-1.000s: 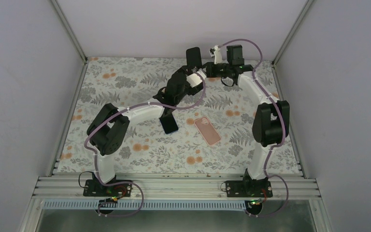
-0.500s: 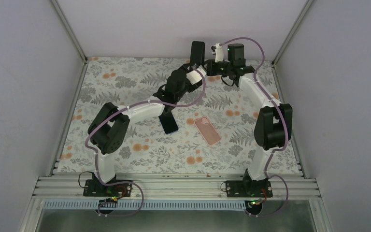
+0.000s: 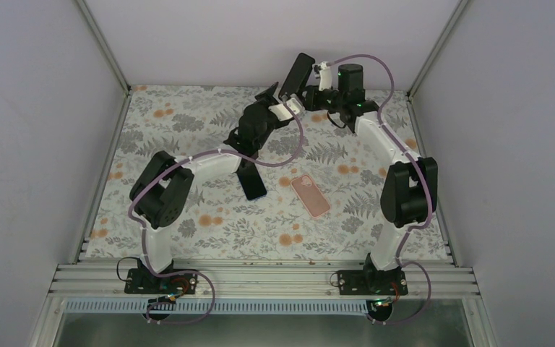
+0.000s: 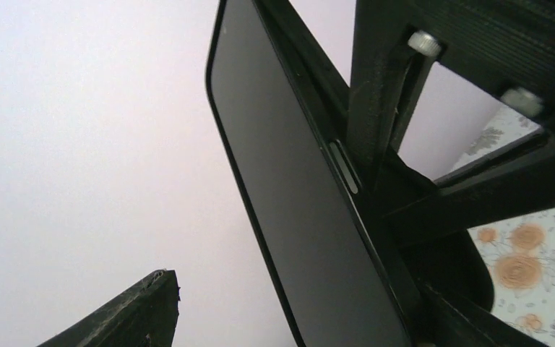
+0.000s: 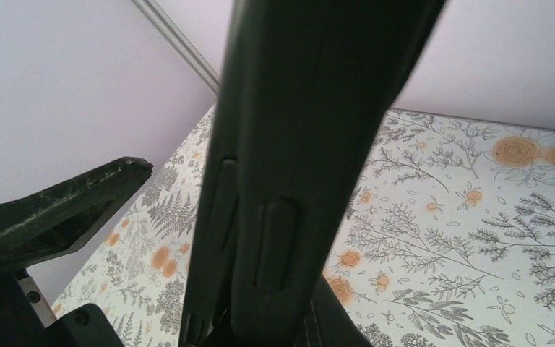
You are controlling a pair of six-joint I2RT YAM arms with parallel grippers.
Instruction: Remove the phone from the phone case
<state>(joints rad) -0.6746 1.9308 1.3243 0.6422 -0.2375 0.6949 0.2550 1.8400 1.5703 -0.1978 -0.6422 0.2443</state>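
Phone (image 4: 289, 217) is held up tight by the right pincer (image 3: 302, 88), likely so its case (image 5: 282, 144) can be pulled by the left pincer (image 3: 271, 97), spread wide and empty just beside.

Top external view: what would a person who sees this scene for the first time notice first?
The black phone in its black case, held tilted in the air at the table's far edge where both arms meet, stands out. Below, on the flowered table cover, a pink phone case lies flat beside a dark phone-like slab partly under the left arm.
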